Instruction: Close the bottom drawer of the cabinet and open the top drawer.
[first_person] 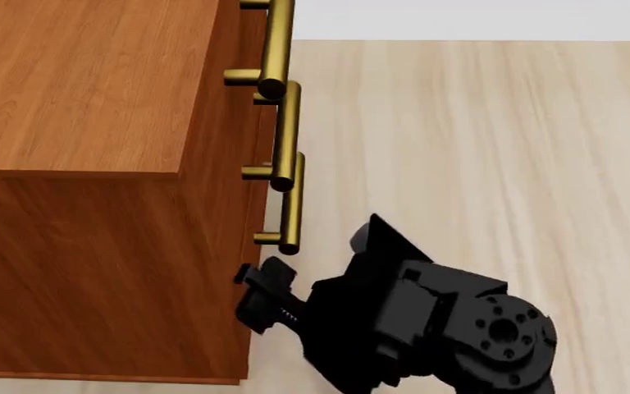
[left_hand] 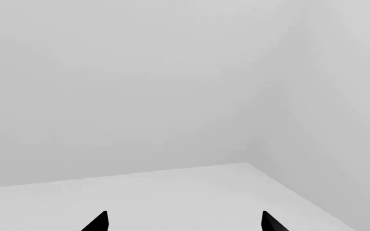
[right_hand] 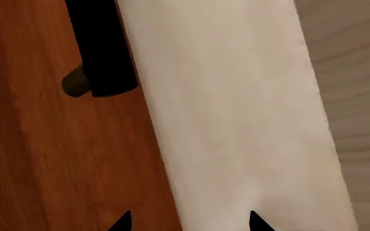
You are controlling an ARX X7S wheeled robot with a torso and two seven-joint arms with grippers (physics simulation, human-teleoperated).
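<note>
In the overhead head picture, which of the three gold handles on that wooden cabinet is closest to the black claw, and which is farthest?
From the right gripper, low against the cabinet front:
1. Bottom drawer's handle, just above the gripper.
2. Middle drawer's handle, next one up.
3. Top drawer's handle, farthest, at the picture's upper edge.

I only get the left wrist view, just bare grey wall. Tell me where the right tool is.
Observer: In the head view, the right tool is low at the front of the boxy reddish-brown wooden cabinet, just below the lowest brass bar handle.
Operator: Report its jaws.
Observer: The right wrist view shows them apart, gripping nothing.
Operator: Check the drawers.
Observer: From above, no drawer visibly sticks out.
</note>
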